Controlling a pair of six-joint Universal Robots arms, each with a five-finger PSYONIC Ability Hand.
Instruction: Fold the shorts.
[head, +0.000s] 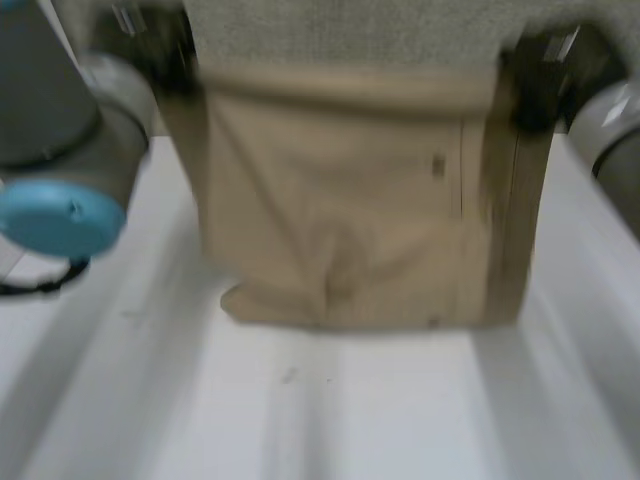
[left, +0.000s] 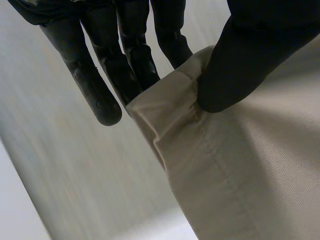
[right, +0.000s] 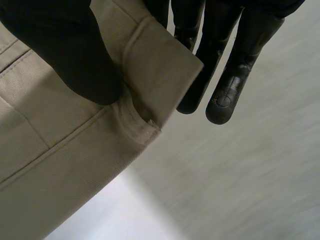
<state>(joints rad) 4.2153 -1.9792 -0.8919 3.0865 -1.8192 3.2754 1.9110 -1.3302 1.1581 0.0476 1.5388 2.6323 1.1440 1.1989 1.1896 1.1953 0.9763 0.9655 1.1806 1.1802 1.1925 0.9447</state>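
Nearest, below the shorts (head: 340, 200): bare white table (head: 350, 420). Hanging over that table from two upper corners, spread flat between the hands; contact of lower hem with table impossible to tell. At the shorts' left corner, left hand (left: 240, 65) clamped on the hemmed edge, thumb in front, straight fingers (left: 100, 95) behind. At the shorts' right corner, right hand (right: 65, 50) pinching the same way, thumb pressed on the front face, fingers (right: 225, 95) behind the fold. Probably light and soft: drapes, creases, slides easily off a loose grip. Stiffer along seams and doubled hems, so best taken there, at corners. Beyond the shorts, grey textured surface (head: 340, 25).
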